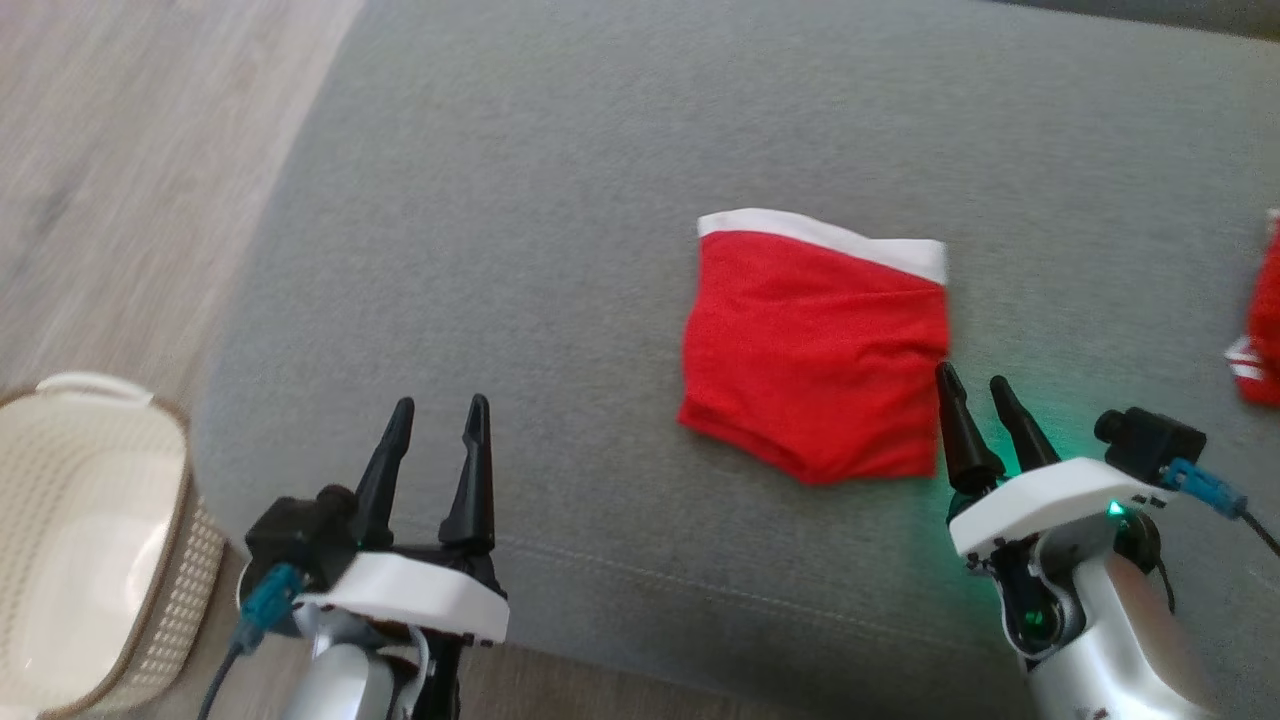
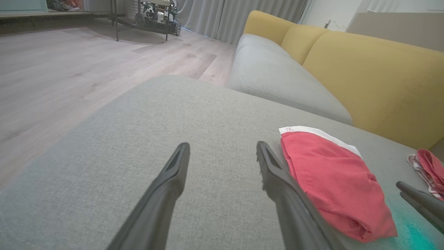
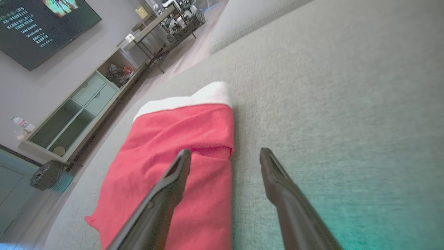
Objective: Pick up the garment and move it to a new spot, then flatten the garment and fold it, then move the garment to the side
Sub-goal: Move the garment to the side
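Observation:
A red garment [image 1: 820, 360] with a white waistband lies folded and flat on the grey sofa cushion [image 1: 560, 200]. My right gripper [image 1: 972, 384] is open just off the garment's right edge, its left fingertip right at the cloth. The right wrist view has the garment [image 3: 180, 152] under the left finger, and the right finger over bare cushion. My left gripper [image 1: 438, 407] stands open and empty over the cushion's front left, well left of the garment. From the left wrist, the garment [image 2: 333, 180] lies to the right of my fingers.
A second red and white cloth [image 1: 1262, 340] lies at the cushion's right edge. A cream perforated basket [image 1: 80, 540] stands on the wood floor at the lower left. Yellow sofa backrests [image 2: 374, 76] rise behind the cushion. The floor [image 1: 120, 180] runs along the left.

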Robot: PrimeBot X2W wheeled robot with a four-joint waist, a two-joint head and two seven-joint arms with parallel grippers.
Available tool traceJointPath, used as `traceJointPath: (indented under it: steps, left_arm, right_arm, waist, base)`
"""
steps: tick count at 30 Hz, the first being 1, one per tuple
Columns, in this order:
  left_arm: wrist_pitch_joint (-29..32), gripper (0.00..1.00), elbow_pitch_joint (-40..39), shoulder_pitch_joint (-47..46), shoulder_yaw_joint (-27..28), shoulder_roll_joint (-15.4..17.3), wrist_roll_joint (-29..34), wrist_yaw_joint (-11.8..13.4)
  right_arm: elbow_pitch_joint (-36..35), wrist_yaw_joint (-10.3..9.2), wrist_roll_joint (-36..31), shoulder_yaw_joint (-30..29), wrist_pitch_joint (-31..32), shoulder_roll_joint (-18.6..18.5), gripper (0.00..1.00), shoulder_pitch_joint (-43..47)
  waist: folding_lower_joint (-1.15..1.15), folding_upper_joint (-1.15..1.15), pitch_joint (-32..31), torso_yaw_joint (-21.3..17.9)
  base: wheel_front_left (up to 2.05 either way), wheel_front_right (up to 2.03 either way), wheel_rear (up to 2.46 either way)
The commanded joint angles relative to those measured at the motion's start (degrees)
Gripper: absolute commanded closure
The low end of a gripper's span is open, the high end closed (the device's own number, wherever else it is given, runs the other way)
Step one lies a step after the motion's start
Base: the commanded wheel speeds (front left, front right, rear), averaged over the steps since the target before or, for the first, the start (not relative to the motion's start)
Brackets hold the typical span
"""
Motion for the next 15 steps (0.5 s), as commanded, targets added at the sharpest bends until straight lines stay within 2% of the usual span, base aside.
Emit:
traceJointPath:
  steps: [1, 8, 15]
  left_arm:
    - [-0.7, 0.00, -1.6, -2.6, 1.5, 0.3, -0.5, 0.3]
    - [-0.7, 0.00, -1.7, -3.7, 2.0, 0.3, -1.4, 0.6]
    - [-0.7, 0.00, -1.5, -3.3, 1.9, 0.3, -1.7, 0.7]
  right_arm:
    - [-0.6, -0.02, 1.0, 1.2, 0.4, 0.0, 0.00, -2.4]
    - [5.3, -0.02, 1.4, -0.2, 3.1, -0.1, 0.00, -5.9]
    - [9.4, -0.02, 1.7, 1.5, 5.7, 0.0, 0.00, -7.2]
  waist:
    - [0.00, 0.00, 1.4, 1.8]
    - [0.00, 0.00, 2.5, 5.2]
    - [0.00, 0.00, 2.2, 6.0]
  base:
    - [0.00, 0.00, 0.00]
    - [0.00, 0.00, 0.00]
    - [0.00, 0.00, 0.00]
